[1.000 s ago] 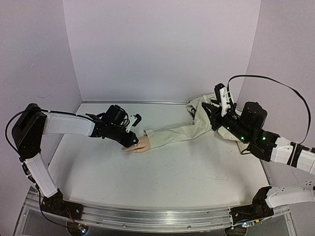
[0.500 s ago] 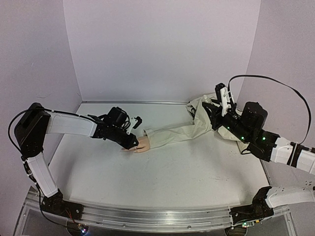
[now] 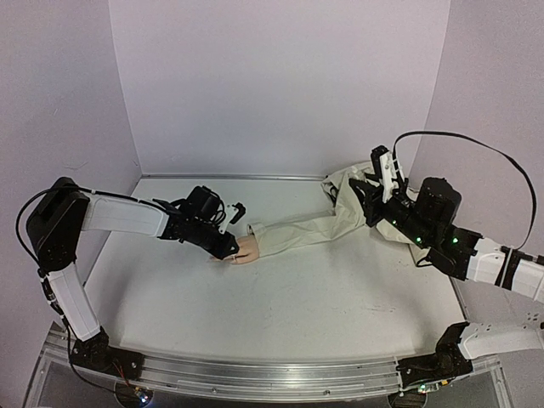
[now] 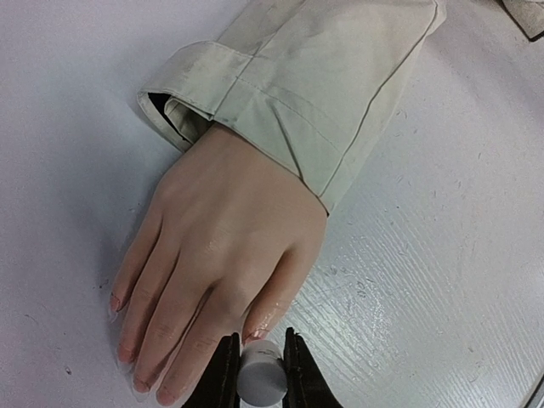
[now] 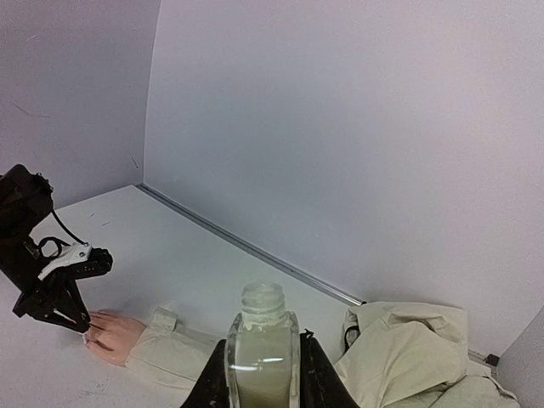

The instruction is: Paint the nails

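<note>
The peach fake hand (image 4: 221, 246) lies palm down on the table, coming out of a beige sleeve (image 4: 314, 93). Its nails (image 4: 126, 350) show at the fingertips, and the thumb nail (image 4: 255, 334) looks wet and glossy. My left gripper (image 4: 261, 382) is shut on a small white round brush cap (image 4: 261, 380), held right at the thumb tip. In the top view the left gripper (image 3: 228, 246) sits over the hand (image 3: 246, 252). My right gripper (image 5: 262, 374) is shut on an open clear bottle (image 5: 262, 348) of pale liquid, held upright above the table at the right (image 3: 378, 183).
The beige sleeve (image 3: 297, 229) runs from the hand to a bunched cloth (image 3: 348, 183) at the back right, under the right arm. Walls close the table at the left, back and right. A metal rail (image 3: 255, 378) runs along the near edge.
My left gripper has edged slightly right, closer over the hand. The right arm and the bottle have not moved.
</note>
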Tool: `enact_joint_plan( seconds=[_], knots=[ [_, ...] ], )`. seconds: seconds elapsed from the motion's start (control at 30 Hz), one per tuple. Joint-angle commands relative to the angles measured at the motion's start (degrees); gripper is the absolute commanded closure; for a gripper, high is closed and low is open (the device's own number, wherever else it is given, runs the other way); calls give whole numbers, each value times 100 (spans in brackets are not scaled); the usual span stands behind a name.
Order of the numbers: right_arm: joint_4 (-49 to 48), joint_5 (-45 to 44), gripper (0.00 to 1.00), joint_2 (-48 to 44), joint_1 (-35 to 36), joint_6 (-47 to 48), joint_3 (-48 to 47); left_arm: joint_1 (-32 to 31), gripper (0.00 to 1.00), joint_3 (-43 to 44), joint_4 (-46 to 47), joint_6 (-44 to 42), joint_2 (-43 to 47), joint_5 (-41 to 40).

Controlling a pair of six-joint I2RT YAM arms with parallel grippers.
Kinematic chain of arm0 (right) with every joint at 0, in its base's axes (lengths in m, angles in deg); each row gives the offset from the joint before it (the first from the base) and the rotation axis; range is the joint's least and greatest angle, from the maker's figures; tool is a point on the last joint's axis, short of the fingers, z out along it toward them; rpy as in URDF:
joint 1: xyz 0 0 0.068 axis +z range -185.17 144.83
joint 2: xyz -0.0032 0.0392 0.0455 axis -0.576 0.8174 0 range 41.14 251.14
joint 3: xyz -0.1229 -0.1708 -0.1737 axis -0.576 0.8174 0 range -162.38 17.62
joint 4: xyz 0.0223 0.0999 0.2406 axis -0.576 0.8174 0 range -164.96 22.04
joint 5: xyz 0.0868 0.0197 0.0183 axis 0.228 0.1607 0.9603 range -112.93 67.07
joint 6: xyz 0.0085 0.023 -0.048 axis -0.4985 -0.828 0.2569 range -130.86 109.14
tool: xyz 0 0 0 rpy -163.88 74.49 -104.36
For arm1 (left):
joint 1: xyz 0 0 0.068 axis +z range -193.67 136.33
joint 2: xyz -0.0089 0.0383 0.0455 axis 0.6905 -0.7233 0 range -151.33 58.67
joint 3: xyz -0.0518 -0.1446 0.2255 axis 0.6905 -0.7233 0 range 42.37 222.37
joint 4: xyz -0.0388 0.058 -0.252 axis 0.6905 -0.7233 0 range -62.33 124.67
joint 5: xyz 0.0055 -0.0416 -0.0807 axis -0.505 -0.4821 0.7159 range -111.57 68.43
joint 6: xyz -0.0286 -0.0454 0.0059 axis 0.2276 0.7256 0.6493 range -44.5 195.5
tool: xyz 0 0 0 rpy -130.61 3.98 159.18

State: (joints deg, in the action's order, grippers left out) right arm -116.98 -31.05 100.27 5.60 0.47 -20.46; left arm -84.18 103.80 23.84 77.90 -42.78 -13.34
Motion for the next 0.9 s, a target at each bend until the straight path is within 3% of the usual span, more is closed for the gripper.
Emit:
enact_joint_plan(
  seconds=[0.0, 0.87],
  knots=[
    [-501, 60, 100, -78, -33, -35, -16, -9, 100, 179, 266, -99, -75, -102],
    [-519, 138, 100, -51, -60, -72, 38, -12, 100, 80, 266, -117, -40, -327]
  ],
)
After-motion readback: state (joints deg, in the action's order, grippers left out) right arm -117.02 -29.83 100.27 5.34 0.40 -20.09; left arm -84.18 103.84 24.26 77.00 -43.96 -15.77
